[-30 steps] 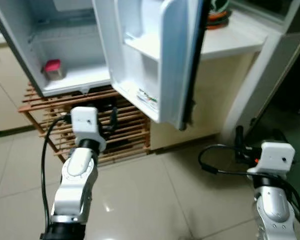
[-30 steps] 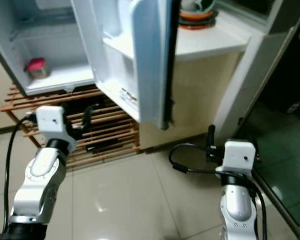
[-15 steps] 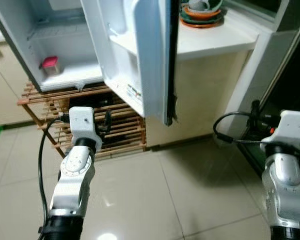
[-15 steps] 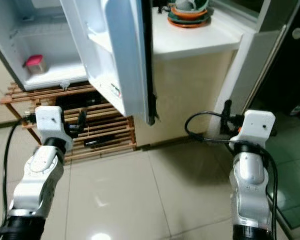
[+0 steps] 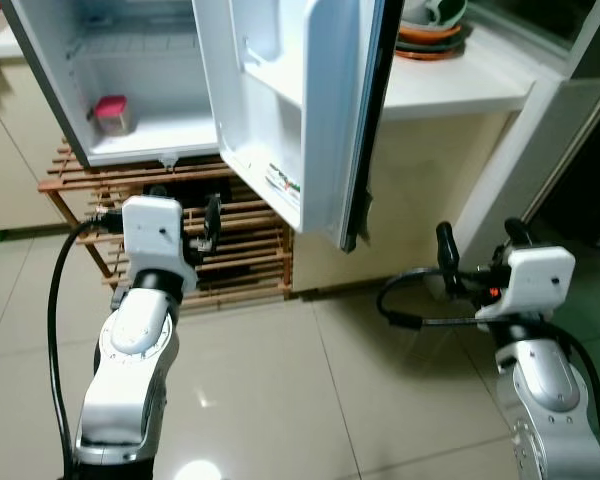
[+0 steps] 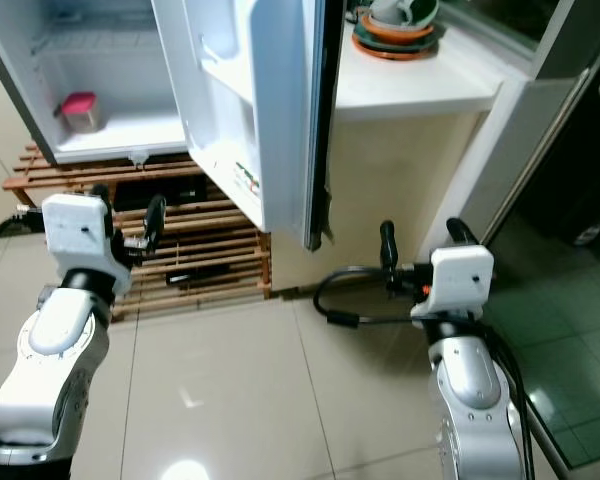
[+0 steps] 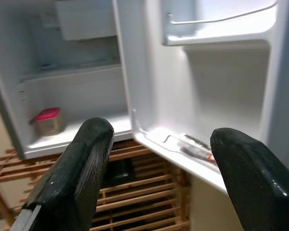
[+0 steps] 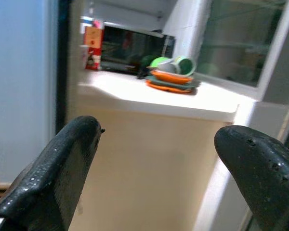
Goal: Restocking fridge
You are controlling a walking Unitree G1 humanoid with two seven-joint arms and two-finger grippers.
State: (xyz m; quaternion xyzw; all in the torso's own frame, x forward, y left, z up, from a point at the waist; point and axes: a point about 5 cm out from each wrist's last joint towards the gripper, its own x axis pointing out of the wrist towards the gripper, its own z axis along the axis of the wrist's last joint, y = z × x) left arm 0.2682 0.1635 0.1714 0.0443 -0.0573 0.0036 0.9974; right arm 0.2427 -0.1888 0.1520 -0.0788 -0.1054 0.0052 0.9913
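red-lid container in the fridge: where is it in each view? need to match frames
Left eye view: red-lidded container on the fridge floor, upper left, behind the open fridge door.
Right eye view: same spot, upper left.
Left wrist view: beyond the left gripper, by the fridge's wall.
Right wrist view: not in it; the right gripper faces the counter.
Shared landmark: wooden rack under the fridge.

Two rounded silver arms are being seen, each capped by a white boxy wrist block. A left claw (image 5: 185, 212) and a right claw (image 5: 475, 243) of two long, glossy black fingers are being shown. Black cables are looping from each wrist.
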